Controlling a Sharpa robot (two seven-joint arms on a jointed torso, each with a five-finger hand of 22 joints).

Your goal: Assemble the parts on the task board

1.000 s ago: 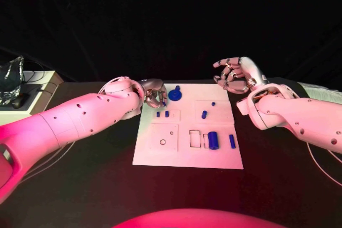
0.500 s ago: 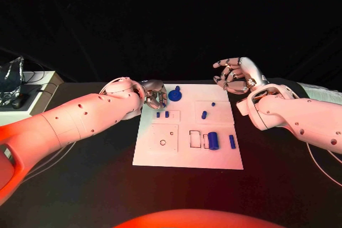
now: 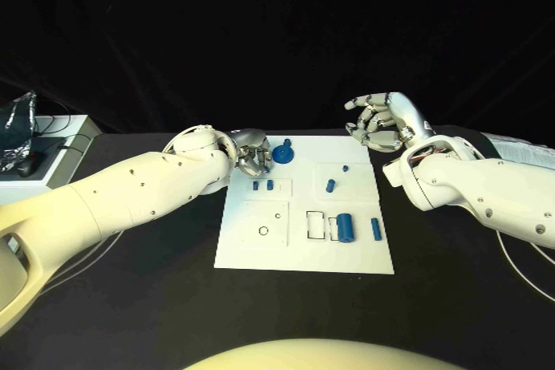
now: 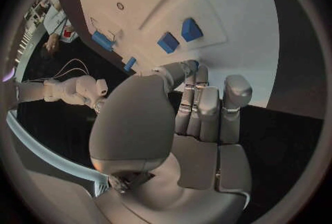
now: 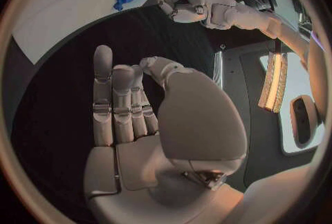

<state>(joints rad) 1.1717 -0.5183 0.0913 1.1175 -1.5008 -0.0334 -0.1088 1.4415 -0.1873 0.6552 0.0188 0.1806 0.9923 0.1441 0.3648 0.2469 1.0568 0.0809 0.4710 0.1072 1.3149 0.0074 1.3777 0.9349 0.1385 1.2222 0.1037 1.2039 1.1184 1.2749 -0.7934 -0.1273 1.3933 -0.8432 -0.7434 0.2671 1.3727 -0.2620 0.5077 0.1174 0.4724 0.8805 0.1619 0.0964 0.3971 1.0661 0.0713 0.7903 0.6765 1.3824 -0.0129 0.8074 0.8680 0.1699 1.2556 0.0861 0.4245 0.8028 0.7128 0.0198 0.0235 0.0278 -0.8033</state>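
The white task board (image 3: 306, 254) lies mid-table. A round blue part (image 3: 283, 153) stands at its far left corner. My left hand (image 3: 253, 155) hovers right beside it, fingers curled; in the left wrist view a sliver of a small blue part (image 4: 196, 63) shows pinched between the thumb and a fingertip. Two short blue pegs (image 3: 264, 185) sit just nearer, also seen as blue pegs (image 4: 179, 36). A thick blue cylinder (image 3: 345, 226) and a slim blue bar (image 3: 376, 229) lie on the board's right. My right hand (image 3: 382, 123) is raised beyond the far right corner, holding nothing, fingers apart.
A blue peg (image 3: 332, 185) and a tiny blue stud (image 3: 346, 168) sit in the board's right half, with rectangular recesses (image 3: 317, 225) near the cylinder. A pale box (image 3: 52, 149) with a clear bag (image 3: 14, 129) stands at the table's left edge.
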